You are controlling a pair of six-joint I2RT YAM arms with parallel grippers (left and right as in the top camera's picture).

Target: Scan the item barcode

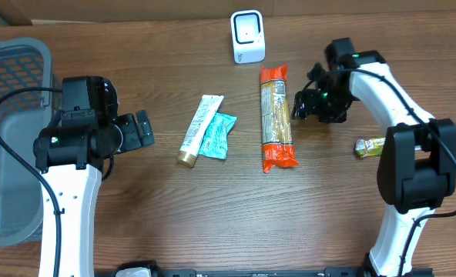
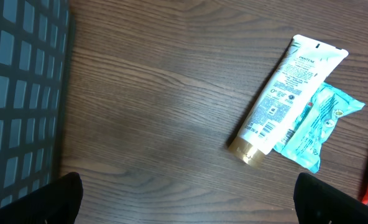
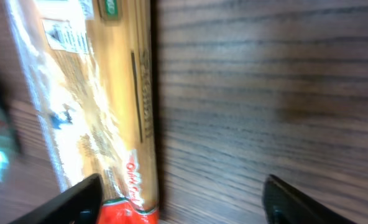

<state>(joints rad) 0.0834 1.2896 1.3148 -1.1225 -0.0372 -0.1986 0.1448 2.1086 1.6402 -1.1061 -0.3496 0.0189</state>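
Left tool (image 1: 145, 129): raised on its arm high over the counter's (image 1: 174, 223) left side, next to the grey basket (image 1: 12, 45). Its fingers are spread wide and hold nothing, and its wrist camera shows bare wood, with the white tube and teal sachet toward the right finger.
Tube (image 1: 199, 129): white with a gold cap, lying flat at centre-left with the printed side up. It overlaps the edge of a teal sachet (image 1: 217, 136) on its right, and no arm is near either of them.
Spaghetti pack (image 1: 276, 115): the likely item to scan. It is long with orange ends and lies flat and lengthwise at mid-counter. Its far end points toward the scanner but does not touch it.
Scanner (image 1: 247, 36): a small white unit standing upright at the back edge, with nothing in front of its window.
Right tool (image 1: 300, 104): low, just beside the pack's right edge. The jaws are apart and closed on nothing, and the wrist view shows the pack's edge next to one finger (image 3: 78, 199).
Snack bar (image 1: 369, 146): lying at far right, well away from the action.
Step in hand: judged to be the pick-up. The pack rests on the wood, ungripped, and has not been shown to the scanner.
Next move calls for: the right tool to straddle the pack's narrow width, close firmly and lift. It then has to carry the pack back and turn it so the barcode faces the scanner window.
Barcode: the wrist view is too blurred to locate it, so the pack may need rotating.
Handling: a long, thin pack held at one point would probably sag or swing.
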